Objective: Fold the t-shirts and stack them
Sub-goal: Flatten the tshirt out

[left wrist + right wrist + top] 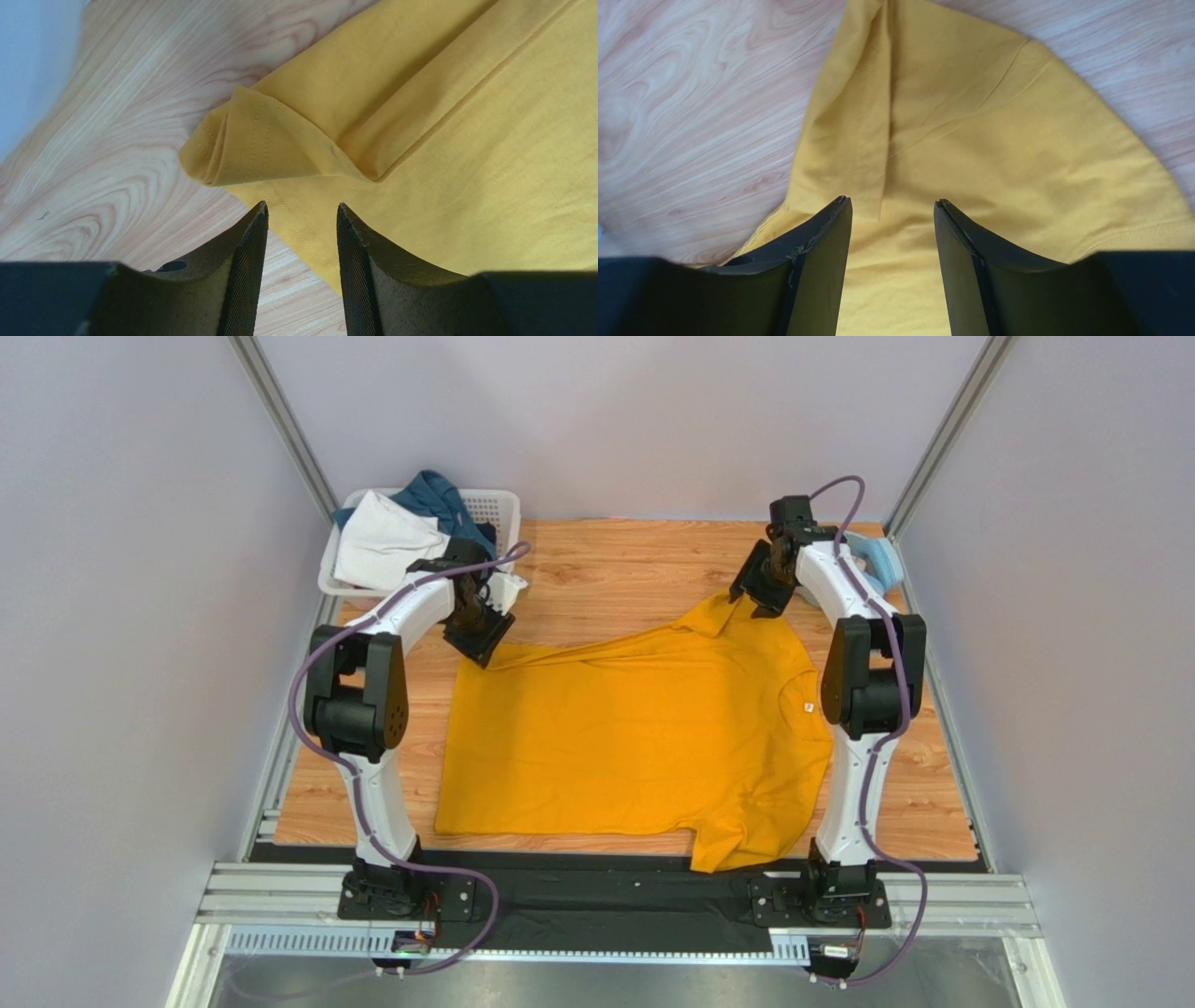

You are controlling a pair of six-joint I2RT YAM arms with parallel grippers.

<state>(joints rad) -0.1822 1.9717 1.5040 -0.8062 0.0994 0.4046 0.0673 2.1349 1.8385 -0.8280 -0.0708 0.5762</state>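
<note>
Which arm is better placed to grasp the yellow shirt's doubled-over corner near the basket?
Left. The left end effector, open, hangs just at that corner of the yellow shirt; the right end effector is over the far sleeve.

The top camera sits high behind the arms [358, 686] and looks down and forward over the whole table [617, 567], with the bases [414, 896] at the bottom. The left wrist camera looks along the left fingers [242, 273], very close over a shirt [456, 175] corner at far left. The right wrist camera looks along the right fingers [822, 266], just as close, over a sleeve [962, 140] at far right. Each wrist view shares its patch of shirt and wood with the top view.
</note>
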